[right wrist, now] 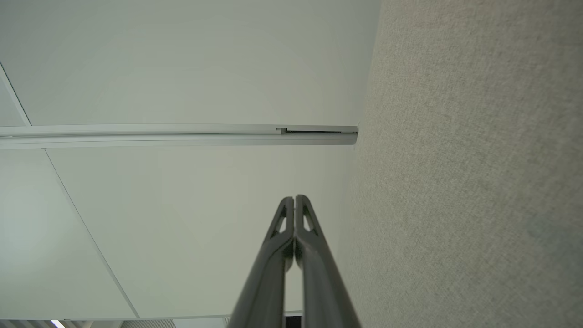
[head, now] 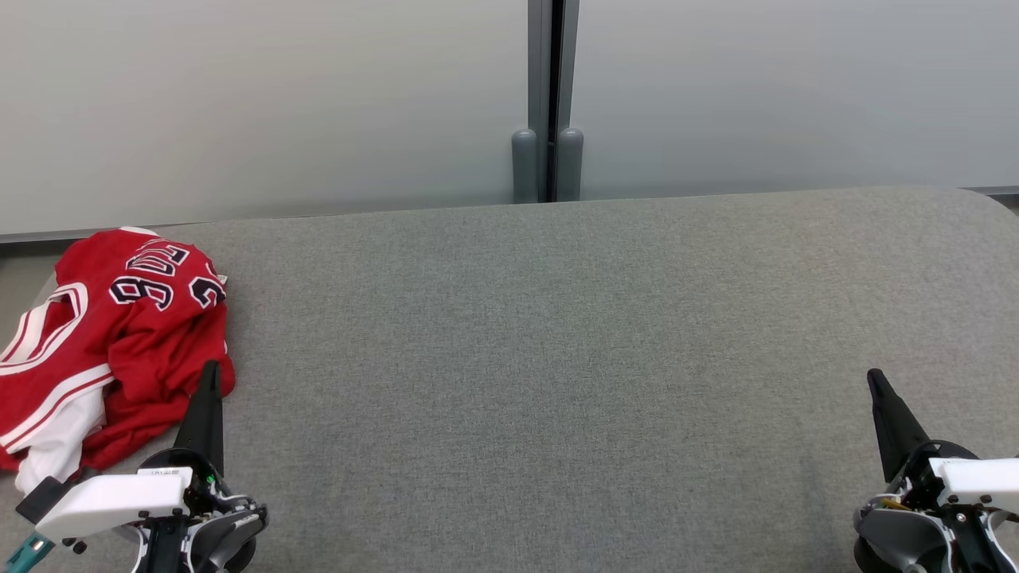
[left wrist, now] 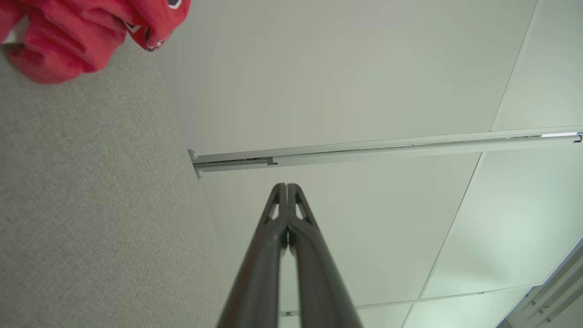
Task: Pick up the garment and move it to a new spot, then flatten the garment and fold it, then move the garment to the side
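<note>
Count for your record: one garment (head: pixel 119 342) and one grey fabric table (head: pixel 557 358). You have two grippers, the left gripper (head: pixel 212 368) and the right gripper (head: pixel 875 376), each with two dark fingers (left wrist: pixel 259 273). Behind them you can tally two wall panels (head: pixel 263 103), one seam (head: pixel 549 79) and two rounded grey caps (head: pixel 525 163).

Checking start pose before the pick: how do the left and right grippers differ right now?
The left gripper sits beside the crumpled red jersey; the right gripper is far from it, over bare grey surface. In the head view the left gripper's fingers lean slightly right, the right gripper's lean left. Shared: both shut, both empty.
</note>
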